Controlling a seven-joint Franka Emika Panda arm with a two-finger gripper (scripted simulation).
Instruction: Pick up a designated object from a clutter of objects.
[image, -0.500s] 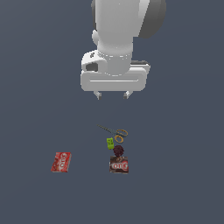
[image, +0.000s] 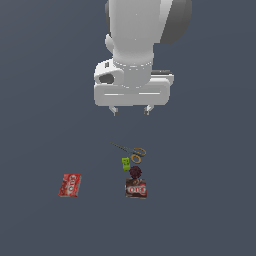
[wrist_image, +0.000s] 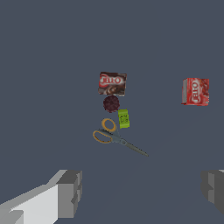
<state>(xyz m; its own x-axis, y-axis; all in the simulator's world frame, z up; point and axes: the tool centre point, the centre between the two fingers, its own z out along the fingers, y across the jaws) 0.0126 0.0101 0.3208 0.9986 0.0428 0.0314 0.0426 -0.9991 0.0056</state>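
Red box apart at exterior view's left, clear of cluster. Scissors flat mid-surface, blades toward left, handles just beside green block; ball and brown box beyond. Gripper high above scissors, pointing straight down, fingers spread, holding nothing.

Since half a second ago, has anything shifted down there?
Hardly anything. The hand still hangs open above the pile, holding nothing; any shift is too slight to call. The scissors, lime-green block, maroon ball, brown box and red box lie where they were.
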